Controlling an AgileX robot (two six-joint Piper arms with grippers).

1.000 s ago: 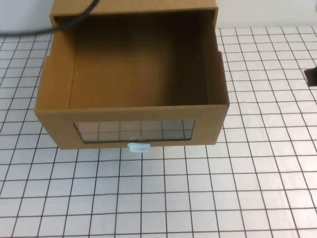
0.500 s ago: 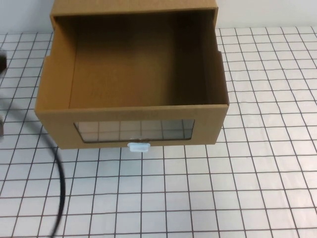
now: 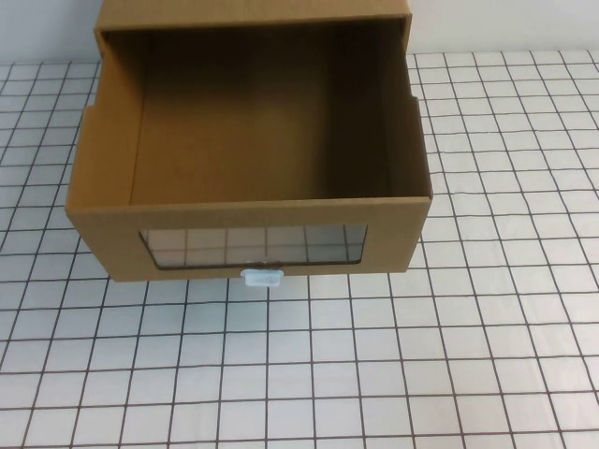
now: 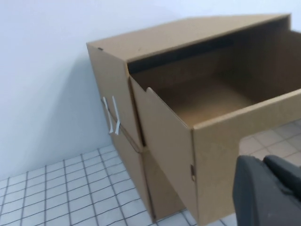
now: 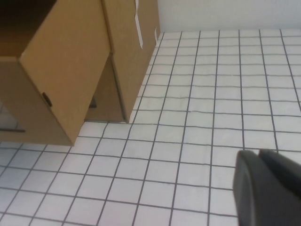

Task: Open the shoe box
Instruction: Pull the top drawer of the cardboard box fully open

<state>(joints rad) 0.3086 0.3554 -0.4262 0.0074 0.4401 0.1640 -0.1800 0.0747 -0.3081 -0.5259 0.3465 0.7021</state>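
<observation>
Since the shoe box (image 3: pixel 253 215), in the upper middle of the high view on the gridded tabletop (image 3: pixel 468 355), has its drawer (image 3: pixel 257 112) slid out and its bare inside showing, the opening step looks done. The left pincer (image 4: pixel 265 188) sits near the drawer's left front corner, seemingly clenched on nothing. The right pincer (image 5: pixel 263 188), clenched and empty, hangs over tiles apart from the box, so the next move likely needs only parked arms.

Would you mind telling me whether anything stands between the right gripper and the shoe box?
Nothing visible does: only gridded table lies between the shut right gripper and the right side of the shoe box. The left gripper hovers by the left front corner of the open drawer.
</observation>
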